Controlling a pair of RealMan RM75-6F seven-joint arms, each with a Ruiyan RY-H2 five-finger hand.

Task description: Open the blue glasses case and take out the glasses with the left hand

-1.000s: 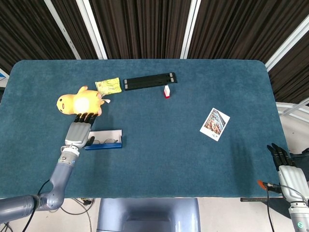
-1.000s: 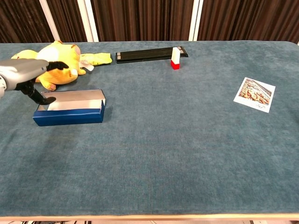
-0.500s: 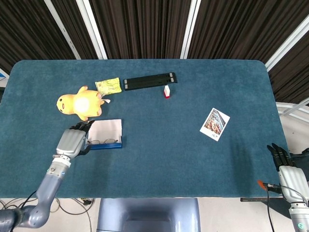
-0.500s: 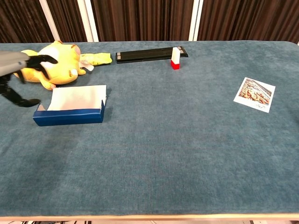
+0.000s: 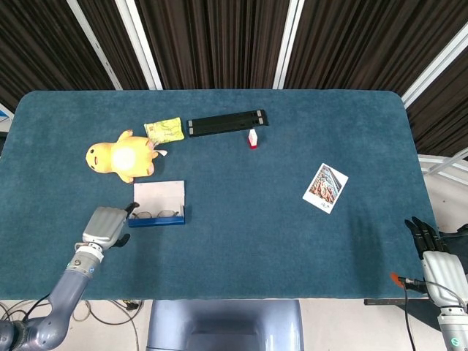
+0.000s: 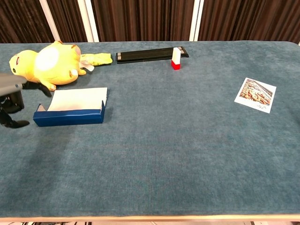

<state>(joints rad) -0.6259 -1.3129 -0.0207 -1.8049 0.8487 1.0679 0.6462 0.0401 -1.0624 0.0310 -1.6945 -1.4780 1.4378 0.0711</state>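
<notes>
fingers (image 5: pixel 129 213) of the left hand (image 5: pixel 102 226) are loosely curled and empty beside the open blue rectangular glasses case (image 5: pixel 157 217); reach in from above and pinch the wire-framed glasses (image 5: pixel 156 214) gently.

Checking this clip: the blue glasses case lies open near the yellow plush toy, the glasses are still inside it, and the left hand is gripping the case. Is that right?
Not quite. The blue glasses case is open near the yellow plush toy with the glasses inside, but the left hand is not gripping it: the head view shows it beside the case's left end, holding nothing.
</notes>
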